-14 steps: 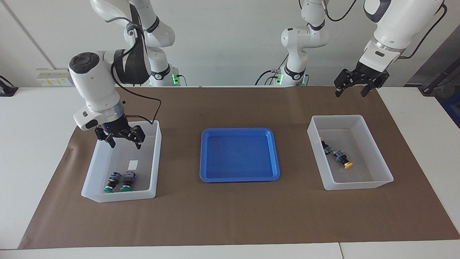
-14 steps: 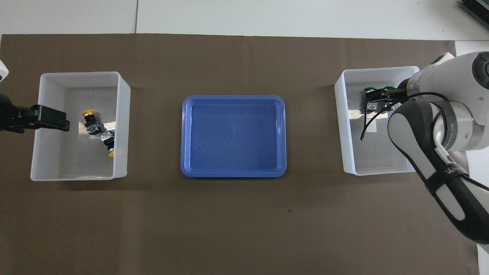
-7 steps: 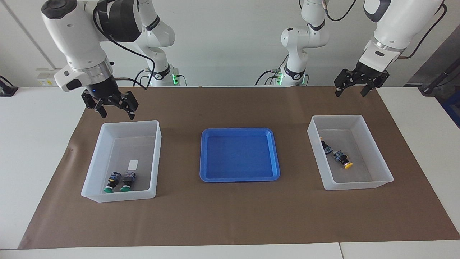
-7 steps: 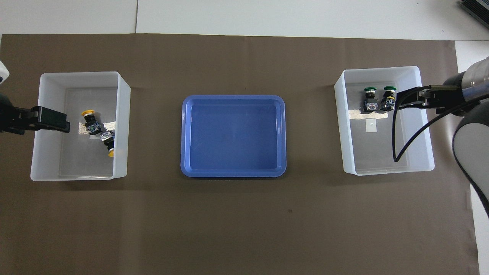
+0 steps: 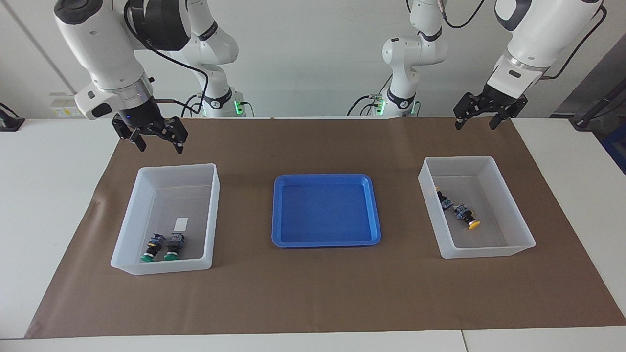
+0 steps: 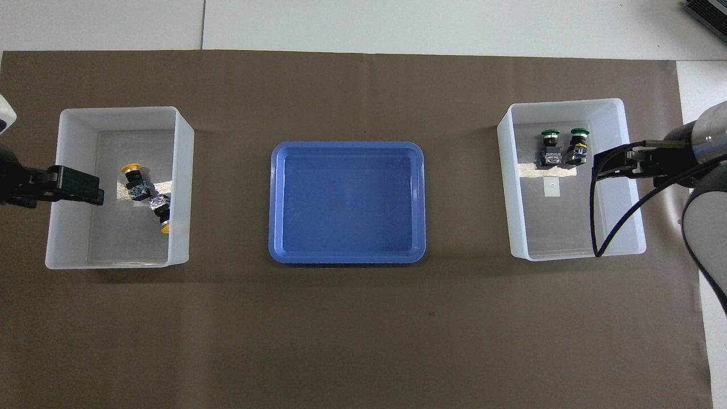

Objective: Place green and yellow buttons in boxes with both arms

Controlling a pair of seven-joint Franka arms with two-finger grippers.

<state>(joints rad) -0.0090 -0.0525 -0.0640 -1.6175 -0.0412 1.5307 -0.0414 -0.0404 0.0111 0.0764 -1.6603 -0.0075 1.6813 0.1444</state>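
Note:
Two green buttons (image 5: 163, 246) (image 6: 563, 149) lie side by side in the box (image 5: 164, 266) (image 6: 573, 253) at the right arm's end of the table. Two yellow buttons (image 5: 458, 211) (image 6: 146, 196) lie in the matching box (image 5: 489, 250) (image 6: 108, 262) at the left arm's end. My right gripper (image 5: 160, 146) hangs open and empty, high over the green buttons' box. High over the yellow buttons' box, my left gripper (image 5: 476, 125) is also open, with nothing between its fingers.
A shallow blue tray (image 5: 326, 240) (image 6: 346, 258) with nothing in it sits on the mat between the two boxes. A small white label (image 5: 181, 223) lies on the floor of the green buttons' box. The brown mat (image 5: 313, 293) covers most of the white table.
My right gripper has risen out of the green buttons' box and drawn back toward the robots, leaving both green buttons in it. The left gripper has barely moved.

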